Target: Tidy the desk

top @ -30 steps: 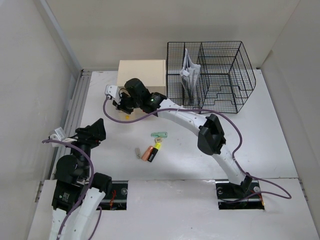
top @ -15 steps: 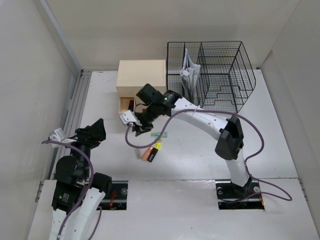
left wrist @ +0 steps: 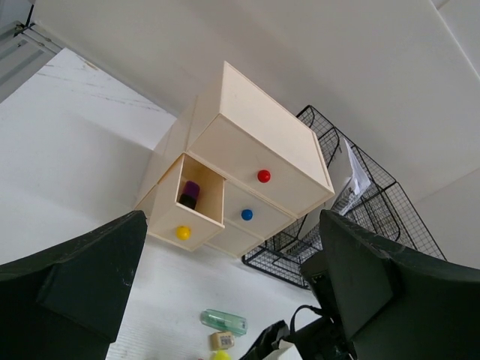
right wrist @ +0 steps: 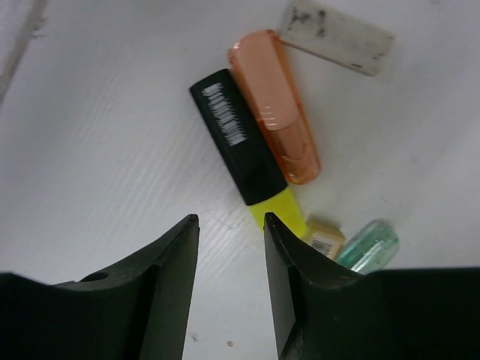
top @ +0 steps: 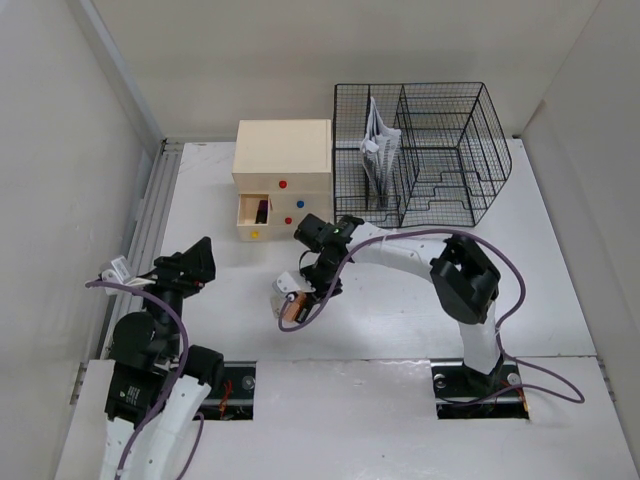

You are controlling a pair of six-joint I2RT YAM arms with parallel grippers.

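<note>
Top external view: the flat matte white worktop (top: 520, 280) fills the floor of the walled cell, with a ridged metal rail (top: 150, 215) along its left side. Near its middle lies a small cluster: a black highlighter with a yellow tip (right wrist: 240, 139) touching an orange translucent highlighter (right wrist: 274, 105), a smudged white rectangular eraser (right wrist: 337, 36) just beside them, and a small beige block (right wrist: 324, 236) against a pale green translucent tube (right wrist: 367, 246). The right claw (right wrist: 230, 221) hangs over this cluster, jaws apart and empty. The left claw (left wrist: 232, 217) is raised near the left edge, spread wide, holding nothing. At the far side stands a beige wooden drawer box (top: 283, 150), its yellow-knobbed drawer (left wrist: 184, 217) pulled out with a dark purple object (left wrist: 190, 193) inside. Beside the box sits a black wire-mesh organizer (top: 440, 150) holding white papers (top: 378, 140).
</note>
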